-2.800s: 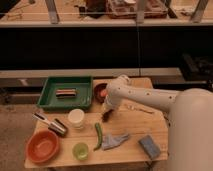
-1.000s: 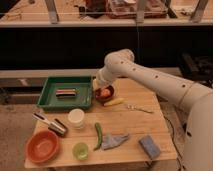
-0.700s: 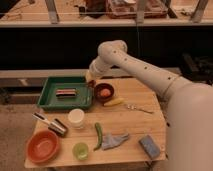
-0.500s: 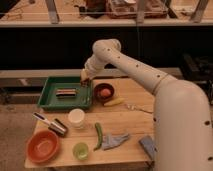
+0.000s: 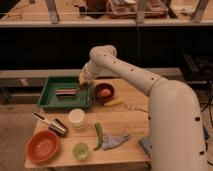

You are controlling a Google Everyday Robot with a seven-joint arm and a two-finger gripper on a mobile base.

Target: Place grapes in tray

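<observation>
Tool over tray, right end.
I see the tool [image 5: 84, 83] above the green tray [image 5: 50, 102]; grapes [image 5: 83, 86] sit at its tip; grip state indeterminate. No legible markings observed.

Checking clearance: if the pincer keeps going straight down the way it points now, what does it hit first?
Most likely the floor of the green tray: the pincer points down over its right end. The small object lies to its left, though depth is unclear.

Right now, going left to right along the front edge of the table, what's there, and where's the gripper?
Orange bowl → green cup → green chili pepper → grey cloth. The gripper is farther back, over the green tray's right end.
</observation>
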